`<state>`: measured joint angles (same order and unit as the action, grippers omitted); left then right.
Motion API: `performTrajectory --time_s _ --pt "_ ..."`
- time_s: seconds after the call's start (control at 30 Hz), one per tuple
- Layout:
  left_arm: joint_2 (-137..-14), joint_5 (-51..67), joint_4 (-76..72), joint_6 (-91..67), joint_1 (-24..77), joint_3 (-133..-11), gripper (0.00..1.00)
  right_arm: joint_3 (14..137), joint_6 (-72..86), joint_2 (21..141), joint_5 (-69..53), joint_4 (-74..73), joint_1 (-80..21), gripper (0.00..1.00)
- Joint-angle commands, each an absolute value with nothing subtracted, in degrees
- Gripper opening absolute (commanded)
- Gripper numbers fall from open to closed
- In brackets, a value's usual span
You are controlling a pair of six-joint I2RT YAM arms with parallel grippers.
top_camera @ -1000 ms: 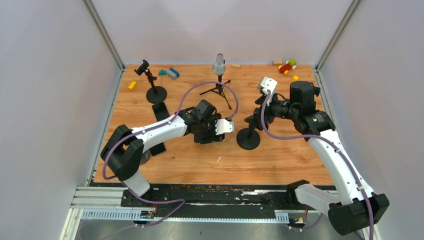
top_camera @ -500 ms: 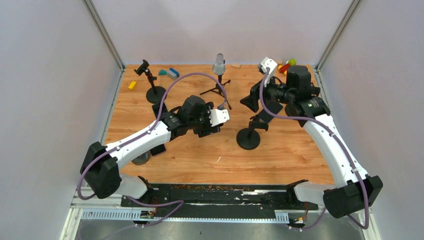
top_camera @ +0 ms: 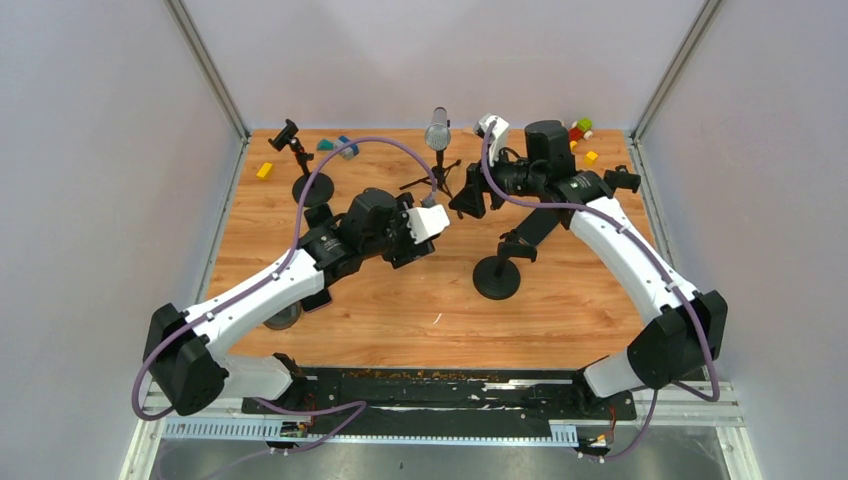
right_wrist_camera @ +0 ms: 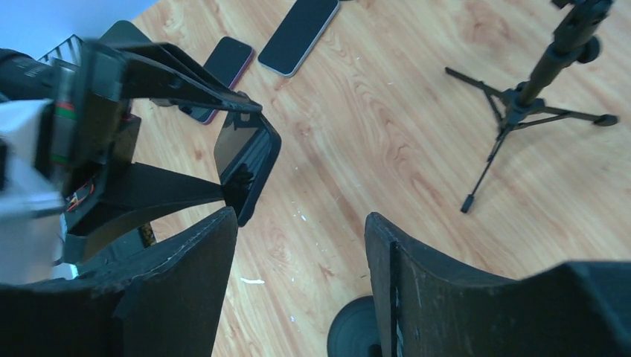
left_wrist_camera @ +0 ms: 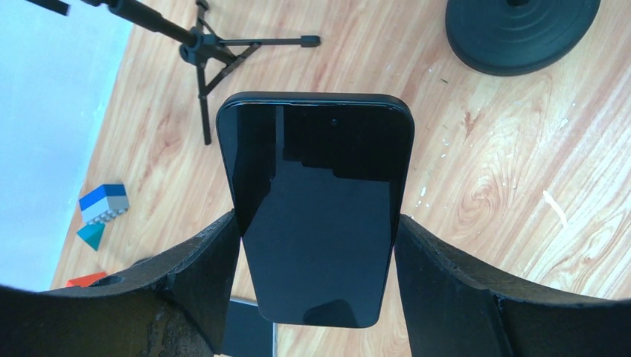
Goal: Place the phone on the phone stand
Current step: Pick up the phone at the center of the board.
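My left gripper is shut on a black phone, gripping its two long edges and holding it above the table, screen toward the wrist camera. The phone also shows edge-on in the right wrist view. The phone stand, a round black base with a post and clamp head, stands to the right of the phone. Its base shows in the left wrist view. My right gripper is open and empty, above the table between the held phone and the stand's head, and its jaws face the left gripper.
A microphone on a tripod stands at the back middle. A second phone stand is at the back left. Two more phones lie flat left of centre. Toy bricks lie at the back left and back right.
My left gripper has lifted the phone and drawn it back and left. My right gripper has swung left and back, from beside the stand's head to near the microphone tripod.
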<state>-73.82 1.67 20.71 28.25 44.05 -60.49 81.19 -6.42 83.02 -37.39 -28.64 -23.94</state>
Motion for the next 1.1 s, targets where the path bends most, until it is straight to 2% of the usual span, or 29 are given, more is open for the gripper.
performTrajectory --time_s 0.0,0.4,1.07 --pt "-70.2 0.4 16.3 25.8 43.9 -62.5 0.0 84.1 -3.8 84.9 -39.5 -27.5 -25.8 0.64" --pt "-68.9 0.2 14.0 23.8 43.9 -61.0 0.0 86.1 -0.9 90.7 -43.3 -27.3 -29.0 0.62" --pt "-68.8 -3.0 10.7 24.8 45.3 -60.9 0.0 81.5 3.4 89.3 -43.2 -22.7 -31.4 0.49"
